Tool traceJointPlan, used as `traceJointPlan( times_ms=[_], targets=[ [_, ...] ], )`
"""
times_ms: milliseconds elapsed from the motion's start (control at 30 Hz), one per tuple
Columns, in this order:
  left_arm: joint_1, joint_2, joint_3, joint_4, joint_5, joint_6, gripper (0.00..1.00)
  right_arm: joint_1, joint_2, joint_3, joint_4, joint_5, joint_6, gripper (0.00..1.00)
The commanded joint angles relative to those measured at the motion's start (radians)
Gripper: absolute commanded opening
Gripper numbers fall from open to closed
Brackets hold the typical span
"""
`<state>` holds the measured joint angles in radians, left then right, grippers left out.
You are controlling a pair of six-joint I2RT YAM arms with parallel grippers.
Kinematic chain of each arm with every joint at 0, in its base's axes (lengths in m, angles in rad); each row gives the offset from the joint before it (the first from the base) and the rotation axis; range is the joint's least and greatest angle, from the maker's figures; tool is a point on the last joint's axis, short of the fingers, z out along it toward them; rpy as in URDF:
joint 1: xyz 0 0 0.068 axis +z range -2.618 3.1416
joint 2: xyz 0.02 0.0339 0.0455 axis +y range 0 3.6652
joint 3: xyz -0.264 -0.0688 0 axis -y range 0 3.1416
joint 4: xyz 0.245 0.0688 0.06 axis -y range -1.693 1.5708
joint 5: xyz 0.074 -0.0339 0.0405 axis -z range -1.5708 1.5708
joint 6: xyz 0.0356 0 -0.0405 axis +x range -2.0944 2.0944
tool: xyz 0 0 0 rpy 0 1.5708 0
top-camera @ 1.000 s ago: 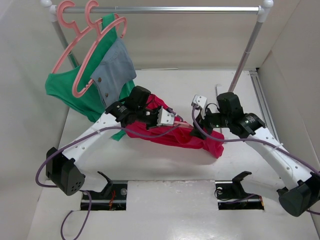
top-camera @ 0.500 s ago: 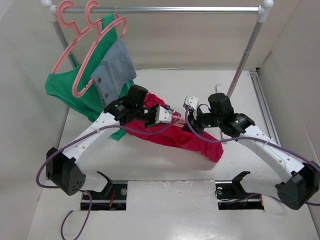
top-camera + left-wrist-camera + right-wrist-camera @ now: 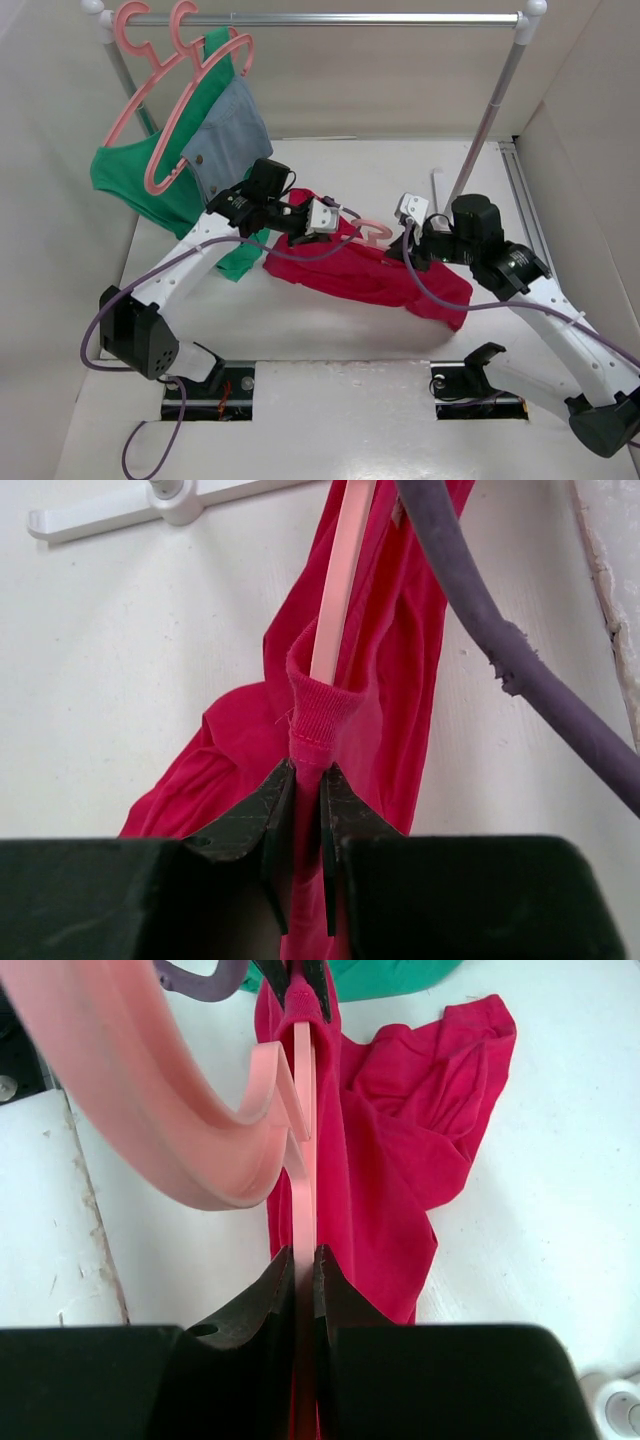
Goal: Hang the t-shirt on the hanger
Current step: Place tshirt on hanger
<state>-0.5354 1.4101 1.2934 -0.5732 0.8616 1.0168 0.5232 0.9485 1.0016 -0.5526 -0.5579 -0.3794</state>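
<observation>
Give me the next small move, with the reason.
Probably the left gripper should draw the crimson-red cloth t-shirt further along the salmon-pink plastic hanger: its fingers pinch the ribbed opening the bar threads through, while the right gripper clamps the hanger.

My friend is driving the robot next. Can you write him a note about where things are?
The left gripper is shut on a ribbed edge of the t-shirt.
The right gripper is shut on the hanger.
Done: one hanger end sits inside the shirt opening the left gripper holds. The rest of the shirt sags onto the table.
Left to do: pull the shirt fully over the hanger.
</observation>
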Motion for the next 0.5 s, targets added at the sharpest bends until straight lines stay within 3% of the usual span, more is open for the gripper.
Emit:
traceJointPlan(
  times_ms=[0,367,400,467],
  targets=[
    [0.064,0.024,0.043,-0.014,-0.171,-0.001,0.00,-0.008,-0.053,0.049,-0.081,-0.043,0.013,0.00],
    [0.074,0.069,0.072,0.042,-0.217,-0.072,0.00,-0.008,-0.062,0.091,-0.104,-0.085,0.013,0.00],
    [0.074,0.069,0.082,0.056,-0.217,-0.131,0.13,-0.008,-0.053,0.100,-0.080,-0.094,0.023,0.00],
    [0.074,0.069,0.095,0.056,-0.208,-0.132,0.17,-0.008,-0.053,0.110,-0.079,-0.094,0.034,0.00]
  ],
)
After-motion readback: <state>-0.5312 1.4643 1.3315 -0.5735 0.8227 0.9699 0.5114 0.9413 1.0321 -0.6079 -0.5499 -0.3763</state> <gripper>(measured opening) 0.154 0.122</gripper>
